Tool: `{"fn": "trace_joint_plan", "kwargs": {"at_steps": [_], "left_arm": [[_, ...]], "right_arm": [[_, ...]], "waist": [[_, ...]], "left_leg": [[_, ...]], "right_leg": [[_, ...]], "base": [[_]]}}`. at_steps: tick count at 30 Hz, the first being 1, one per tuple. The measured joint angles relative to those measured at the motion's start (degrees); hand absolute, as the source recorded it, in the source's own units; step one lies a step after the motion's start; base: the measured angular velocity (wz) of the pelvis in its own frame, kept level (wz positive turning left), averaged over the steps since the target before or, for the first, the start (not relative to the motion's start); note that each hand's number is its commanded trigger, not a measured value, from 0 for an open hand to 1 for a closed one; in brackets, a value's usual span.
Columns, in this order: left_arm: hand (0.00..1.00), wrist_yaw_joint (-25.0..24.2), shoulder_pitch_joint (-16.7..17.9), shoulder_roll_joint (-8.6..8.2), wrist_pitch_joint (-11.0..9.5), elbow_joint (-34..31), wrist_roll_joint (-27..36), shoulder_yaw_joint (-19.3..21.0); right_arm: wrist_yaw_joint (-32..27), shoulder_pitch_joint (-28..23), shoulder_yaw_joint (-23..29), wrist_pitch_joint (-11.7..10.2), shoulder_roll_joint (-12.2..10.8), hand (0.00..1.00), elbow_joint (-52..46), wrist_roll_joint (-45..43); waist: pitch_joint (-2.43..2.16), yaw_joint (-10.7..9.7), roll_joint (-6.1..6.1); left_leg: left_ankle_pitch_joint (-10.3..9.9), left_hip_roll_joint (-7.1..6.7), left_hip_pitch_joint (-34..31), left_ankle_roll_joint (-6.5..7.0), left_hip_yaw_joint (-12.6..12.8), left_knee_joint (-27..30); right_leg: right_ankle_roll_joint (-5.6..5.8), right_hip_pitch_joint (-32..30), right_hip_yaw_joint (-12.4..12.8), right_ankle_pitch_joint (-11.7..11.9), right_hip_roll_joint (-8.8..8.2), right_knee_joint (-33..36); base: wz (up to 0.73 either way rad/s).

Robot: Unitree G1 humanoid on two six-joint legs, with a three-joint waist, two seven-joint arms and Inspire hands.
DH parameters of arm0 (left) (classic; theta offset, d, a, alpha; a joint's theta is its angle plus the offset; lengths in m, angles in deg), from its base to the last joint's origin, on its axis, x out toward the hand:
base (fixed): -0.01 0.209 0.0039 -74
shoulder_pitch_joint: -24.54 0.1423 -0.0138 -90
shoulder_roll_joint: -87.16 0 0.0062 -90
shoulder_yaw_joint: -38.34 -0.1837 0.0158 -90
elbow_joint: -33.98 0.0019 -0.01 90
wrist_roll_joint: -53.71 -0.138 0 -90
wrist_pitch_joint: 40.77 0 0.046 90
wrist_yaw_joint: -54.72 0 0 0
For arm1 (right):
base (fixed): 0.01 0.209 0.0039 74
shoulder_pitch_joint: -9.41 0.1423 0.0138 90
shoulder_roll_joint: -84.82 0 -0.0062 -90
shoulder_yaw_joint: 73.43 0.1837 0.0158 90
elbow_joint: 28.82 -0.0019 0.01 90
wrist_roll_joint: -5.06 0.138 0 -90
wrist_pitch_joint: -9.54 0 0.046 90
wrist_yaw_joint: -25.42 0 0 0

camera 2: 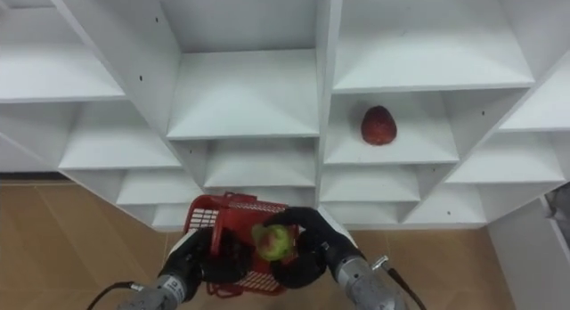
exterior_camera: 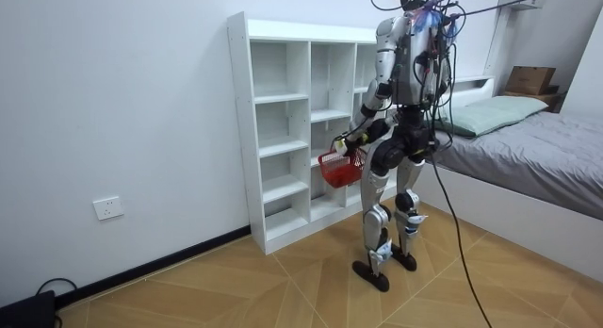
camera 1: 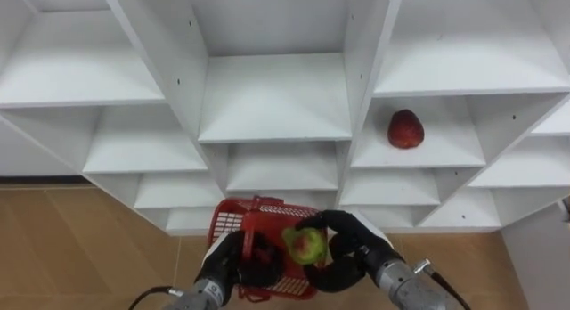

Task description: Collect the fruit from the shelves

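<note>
A red plastic basket [camera 1: 233,223] [camera 2: 207,219] hangs in front of the white closet, and my left hand [camera 1: 240,261] [camera 2: 207,256] is curled round its handle. My right hand [camera 1: 343,252] [camera 2: 307,248] grips a green-yellow fruit [camera 1: 305,245] [camera 2: 274,242] just above the basket's right side. A red fruit [camera 1: 405,129] [camera 2: 378,126] lies on a shelf in the right column, above and to the right of both hands. In the room view I stand upright facing the closet [exterior_camera: 283,130], holding the basket [exterior_camera: 337,168] at waist height.
The closet's other shelves [camera 1: 272,101] hold nothing. Wood floor [camera 1: 71,248] lies below, and a bed [exterior_camera: 537,154] stands on the room view's right, behind me. A wall socket [exterior_camera: 108,207] sits low on the wall.
</note>
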Motion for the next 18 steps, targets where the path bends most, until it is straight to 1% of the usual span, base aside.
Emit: {"fn": "trace_joint_plan", "kwargs": {"at_steps": [4, 14, 15, 16, 17, 18], "left_arm": [[1.00, 0.0, 0.0, 0.09, 0.0, -0.4, 1.4, -1.0], [1.00, -1.2, -0.1, 0.07, -0.1, -2.9, 2.4, -1.6], [1.00, -1.2, -0.1, 0.06, -0.1, -2.9, 2.6, -1.7], [1.00, -1.3, -0.1, 0.07, -0.1, -3.0, 3.1, -1.9], [1.00, -1.5, -0.1, 0.03, -0.1, -3.0, 3.1, -1.9], [1.00, -1.6, -0.1, 0.02, -0.1, -3.1, 3.1, -1.9]], "right_arm": [[-0.1, 0.2, 0.1, -0.1, 0.0, 1.00, 1.6, 0.0], [0.0, 0.1, 0.0, 0.1, -0.1, 1.00, 3.9, 0.0], [0.0, 0.2, 0.0, 0.1, -0.1, 0.93, 4.0, 0.0], [0.0, 0.1, 0.0, 0.1, -0.1, 0.79, 4.1, -0.1], [0.1, 0.1, 0.0, 0.1, -0.1, 0.62, 4.1, -0.1], [0.1, 0.1, 0.0, 0.1, -0.2, 0.29, 4.2, -0.2]], "waist": [[-0.09, 0.0, 0.61], [-0.04, -0.2, 0.56], [-0.04, -0.2, 0.55], [-0.03, -0.2, 0.53], [0.00, -0.3, 0.48], [0.03, -0.3, 0.44]], "left_leg": [[0.0, -0.07, -0.1, -0.01, 0.1, -0.1], [0.0, -0.17, -0.1, 0.00, 0.3, 0.0], [0.0, -0.22, -0.1, 0.00, 0.3, 0.0], [0.0, -0.23, -0.1, 0.00, 0.3, 0.0], [0.0, -0.22, 0.0, 0.00, 0.3, 0.0], [0.0, -0.21, 0.0, 0.00, 0.3, 0.0]], "right_leg": [[-0.03, 0.0, 0.1, 0.0, -0.02, 0.0], [0.03, -0.1, 0.5, -0.1, -0.10, 0.0], [0.03, -0.1, 0.5, -0.1, -0.10, 0.0], [0.03, -0.1, 0.6, -0.1, -0.10, 0.1], [0.03, -0.1, 0.6, -0.1, -0.11, 0.1], [0.02, -0.1, 0.6, -0.1, -0.12, 0.2]], "base": [[0.00], [0.00], [0.00], [0.00], [0.00], [0.00]]}}
